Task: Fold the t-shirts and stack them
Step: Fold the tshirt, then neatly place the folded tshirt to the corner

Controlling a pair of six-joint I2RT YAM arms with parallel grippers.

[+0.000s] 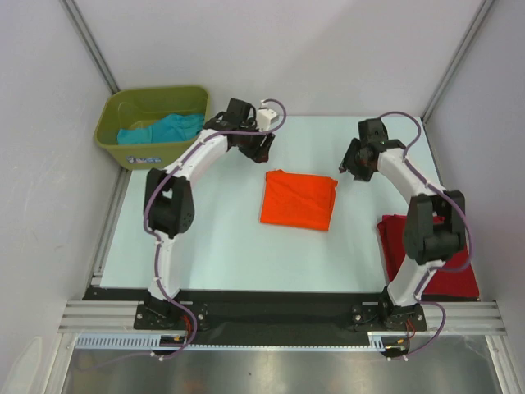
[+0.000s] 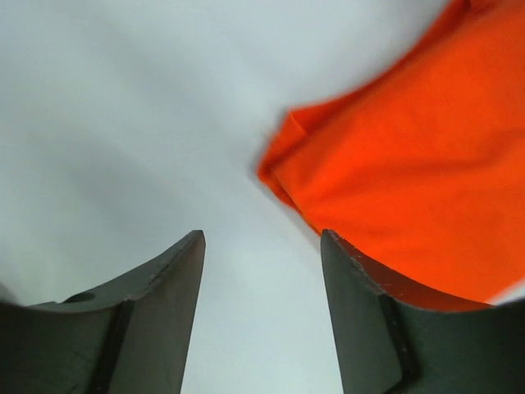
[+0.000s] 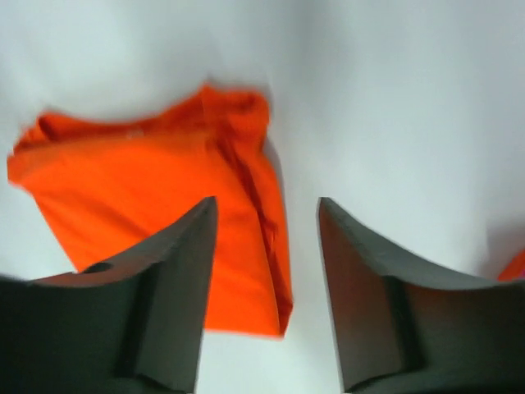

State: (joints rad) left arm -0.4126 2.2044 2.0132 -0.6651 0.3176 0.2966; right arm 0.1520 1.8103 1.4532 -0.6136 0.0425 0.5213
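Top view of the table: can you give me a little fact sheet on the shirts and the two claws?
orange t-shirt: folded, flat mid-table, not held
dark red t-shirt: right edge, partly behind the right arm
teal t-shirt: inside the green bin, far left
left gripper: open, empty, beside the orange corner
right gripper: open, empty
stack: not yet made

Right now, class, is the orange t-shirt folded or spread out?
Folded. The orange t-shirt lies as a compact rectangle, with no sleeves sticking out.
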